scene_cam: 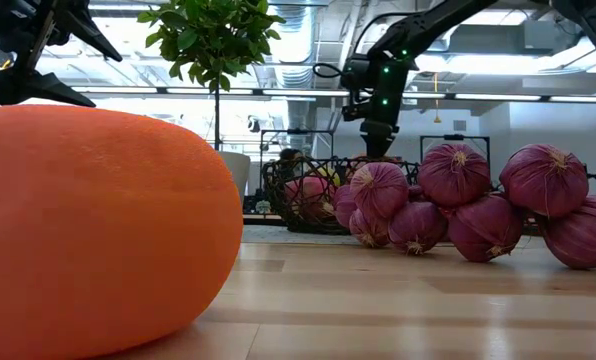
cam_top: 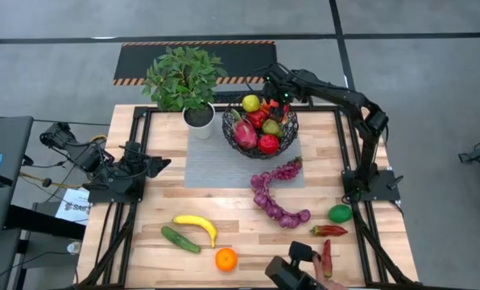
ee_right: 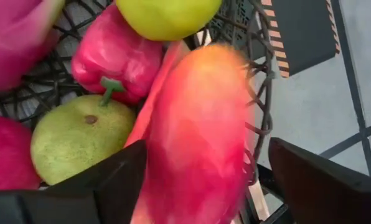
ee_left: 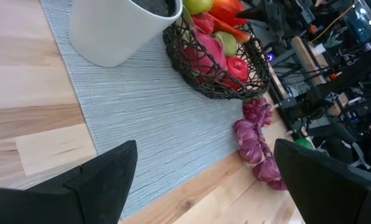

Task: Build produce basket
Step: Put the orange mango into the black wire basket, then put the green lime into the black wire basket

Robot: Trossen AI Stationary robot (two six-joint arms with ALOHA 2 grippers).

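Blurred fruit over basket
Red-orange fruit [ee_right: 198, 137] smeared, type unclear; orange [scene_cam: 88, 230] cut off by frame edge.

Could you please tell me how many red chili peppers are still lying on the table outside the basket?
2: one chili beside the lime, another chili at the table's near edge. Others may be hidden.

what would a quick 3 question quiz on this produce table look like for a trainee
1. True or false: the banana already lies in the basket.
2. Which gripper is over the basket? A) left gripper B) right gripper
3. Fill in: the purple onion string lies on the ____, outside the basket.

Key:
1. False; it lies on the table beside the cucumber.
2. B; its fingers stand open around a red-orange fruit.
3. table
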